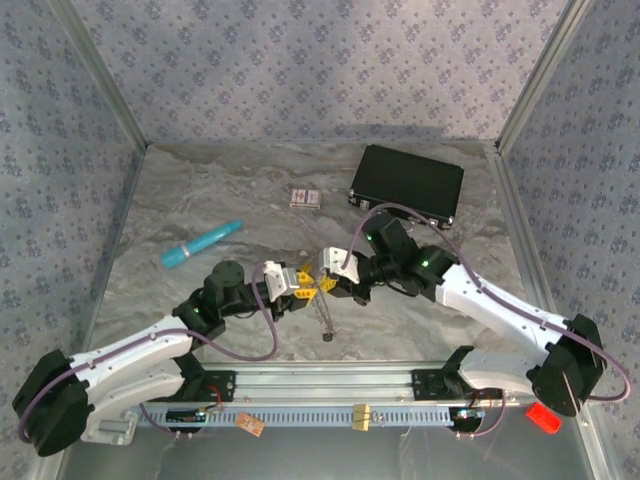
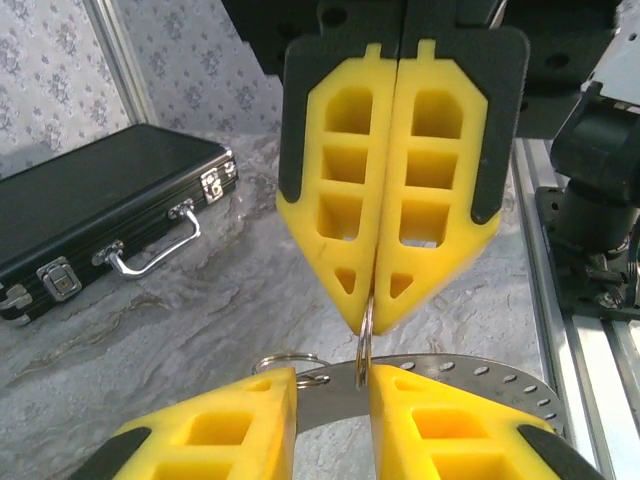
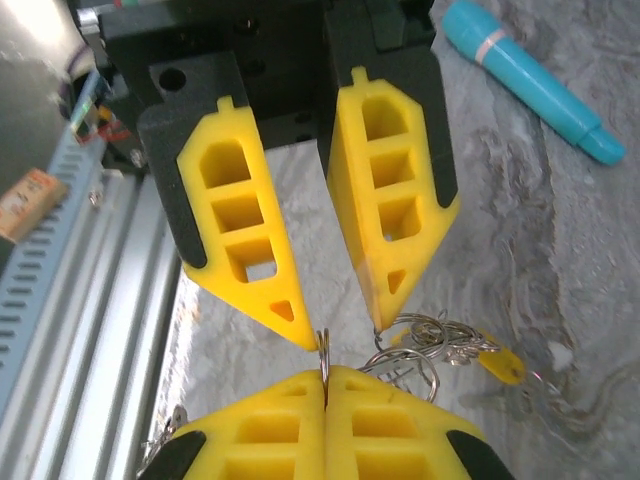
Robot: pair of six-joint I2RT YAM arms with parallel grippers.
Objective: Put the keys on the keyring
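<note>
My right gripper [image 1: 337, 277] [image 3: 325, 378] is shut on the keyring [image 3: 323, 350], a thin silver ring seen edge-on that sticks up from its yellow tips. In the left wrist view the keyring [image 2: 366, 340] hangs from the same shut right gripper [image 2: 372, 320], and a curved, dotted silver band [image 2: 480, 372] runs behind it. My left gripper [image 1: 300, 283] [image 2: 332, 385] faces it tip to tip and is open, with the ring close to one finger. A bunch of small rings [image 3: 430, 335] and a yellow-headed key [image 3: 500, 362] dangle beside the tips. The tan key is hidden.
A black case [image 1: 407, 183] [image 2: 90, 210] lies at the back right. The teal stick [image 1: 202, 244] [image 3: 530, 85] is on the left and the small red-and-white box [image 1: 306, 198] sits mid-back. A metal rail [image 1: 330, 385] lines the near edge, and walls close both sides.
</note>
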